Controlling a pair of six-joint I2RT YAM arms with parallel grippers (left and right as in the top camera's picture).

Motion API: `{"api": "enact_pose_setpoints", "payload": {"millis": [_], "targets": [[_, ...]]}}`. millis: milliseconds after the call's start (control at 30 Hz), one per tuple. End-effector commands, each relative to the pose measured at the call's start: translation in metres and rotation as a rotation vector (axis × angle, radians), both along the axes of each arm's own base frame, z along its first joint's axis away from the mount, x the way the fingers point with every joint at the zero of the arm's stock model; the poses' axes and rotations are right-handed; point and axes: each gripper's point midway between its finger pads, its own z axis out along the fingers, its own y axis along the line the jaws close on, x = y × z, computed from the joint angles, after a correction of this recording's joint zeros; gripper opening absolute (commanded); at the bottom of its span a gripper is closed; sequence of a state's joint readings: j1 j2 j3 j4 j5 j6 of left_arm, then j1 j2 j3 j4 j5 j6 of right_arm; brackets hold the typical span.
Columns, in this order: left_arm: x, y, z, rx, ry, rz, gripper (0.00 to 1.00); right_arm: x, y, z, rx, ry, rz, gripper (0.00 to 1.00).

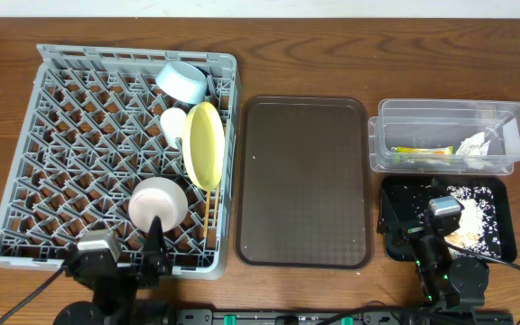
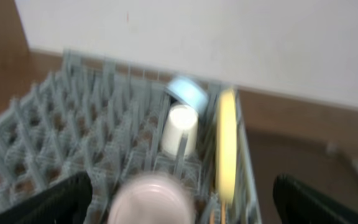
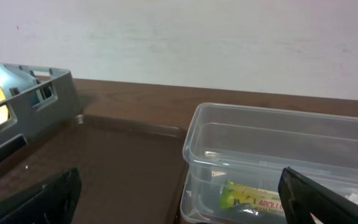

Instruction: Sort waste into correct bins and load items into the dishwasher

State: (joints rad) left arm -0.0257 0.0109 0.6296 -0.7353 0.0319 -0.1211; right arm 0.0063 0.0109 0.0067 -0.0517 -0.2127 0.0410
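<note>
The grey dishwasher rack [image 1: 61, 135] holds a light blue bowl [image 1: 181, 81], a white cup [image 1: 172, 122], a yellow plate [image 1: 205, 144] standing on edge, a white bowl [image 1: 158, 202] upside down, and chopsticks [image 1: 210, 209]. My left gripper [image 1: 134, 246] hangs open over the rack's near edge, and in its blurred wrist view the white bowl [image 2: 151, 199] lies just below and between its fingers [image 2: 67, 199]. The clear tub [image 1: 450, 135] contains the green-yellow sachet [image 3: 257, 198] and the crumpled napkin [image 1: 477, 144]. Rice scraps [image 1: 472, 212] lie in the black tray [image 1: 499, 236]. My right gripper [image 1: 427, 217] is open and empty above that tray's left end.
A brown serving tray [image 1: 303, 181] lies between the rack and the two bins, with nothing on it. Both arm bases sit at the table's near edge. A white wall runs behind the table.
</note>
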Motion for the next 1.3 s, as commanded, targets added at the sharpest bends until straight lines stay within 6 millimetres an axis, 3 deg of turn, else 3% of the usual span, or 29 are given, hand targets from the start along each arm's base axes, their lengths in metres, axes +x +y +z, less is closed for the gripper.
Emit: {"api": "enact_pose_setpoints", "payload": {"millis": [0,133,200,267,367,433,633,1033,1133,1267], "targets": [[0.013,-0.006,0.011,-0.042,-0.088,-0.026,0.94,-0.001,0.004,0.000,0.007,0.001,0.015,0.99],[0.032,-0.014,0.061,-0.044,-0.398,-0.076,0.94,-0.001,0.004,0.000,0.007,0.001,0.016,0.99],[0.035,-0.017,0.073,-0.045,-0.500,-0.097,0.94,-0.001,0.004,0.000,0.007,0.001,0.016,0.99],[0.039,-0.018,0.072,-0.076,-0.549,-0.105,0.94,-0.001,0.004,0.000,0.007,0.001,0.015,0.99],[0.052,-0.018,0.047,-0.151,-0.522,-0.109,0.94,-0.001,0.004,0.000,0.007,0.001,0.015,0.99],[0.064,-0.018,0.017,-0.178,-0.458,-0.104,0.94,-0.001,0.004,0.000,0.007,0.001,0.015,0.99],[0.078,-0.015,-0.030,-0.179,-0.361,-0.076,0.94,-0.001,0.004,0.000,0.007,0.001,0.015,0.99],[0.084,-0.021,-0.098,-0.145,-0.137,-0.083,0.94,-0.001,0.004,0.000,0.007,0.001,0.015,0.99],[0.082,-0.021,-0.117,-0.036,-0.065,-0.097,0.94,-0.001,0.004,0.000,0.007,0.001,0.016,0.99],[0.081,-0.021,-0.119,0.154,-0.065,-0.130,0.94,-0.001,0.004,0.000,0.007,0.001,0.015,0.99]]}}
